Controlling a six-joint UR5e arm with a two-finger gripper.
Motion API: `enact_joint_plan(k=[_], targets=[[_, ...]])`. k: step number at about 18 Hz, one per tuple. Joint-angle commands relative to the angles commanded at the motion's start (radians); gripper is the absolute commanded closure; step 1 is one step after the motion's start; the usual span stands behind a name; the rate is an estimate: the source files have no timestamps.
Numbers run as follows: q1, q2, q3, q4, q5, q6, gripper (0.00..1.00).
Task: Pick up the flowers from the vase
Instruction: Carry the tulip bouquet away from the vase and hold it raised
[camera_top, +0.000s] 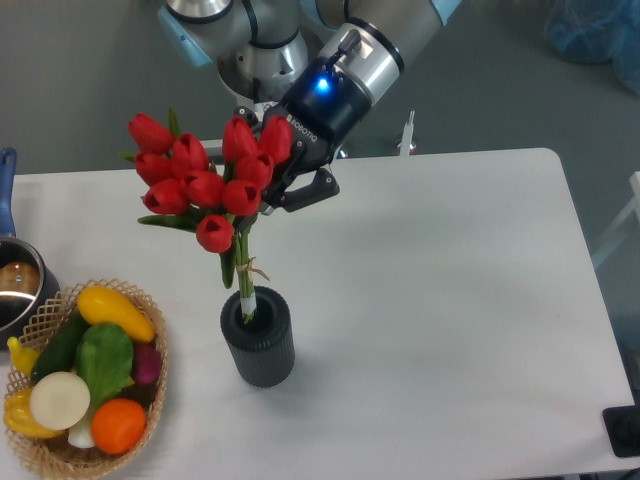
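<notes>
The flowers (205, 185) are a bunch of red tulip buds with green leaves. Their thin bundled stems (243, 270) stand in the vase (259, 338), a short dark grey ribbed cylinder near the table's front middle. My gripper (268, 196) reaches down from the upper right, just behind the right side of the buds. One dark finger (312, 189) shows splayed out to the right; the other is hidden behind the tulips. The jaws look open and apart from the stems.
A woven basket (155, 385) of vegetables sits at the front left. A metal pot (18, 285) with a blue handle (6, 195) is at the left edge. The white table (450, 300) extends to the right.
</notes>
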Motion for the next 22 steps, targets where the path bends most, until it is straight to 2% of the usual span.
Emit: enact_joint_plan(k=[6,10,19,22], targets=[[0.11,-0.002,0.008,-0.002,0.012,0.001,0.7],[0.225,-0.006,0.009,0.003,0.012,0.024,0.71],[0.436,-0.026,-0.002,-0.002,0.02,0.196,0.7],[0.459,-0.038,-0.012,-0.002,0.096,0.238,0.71]])
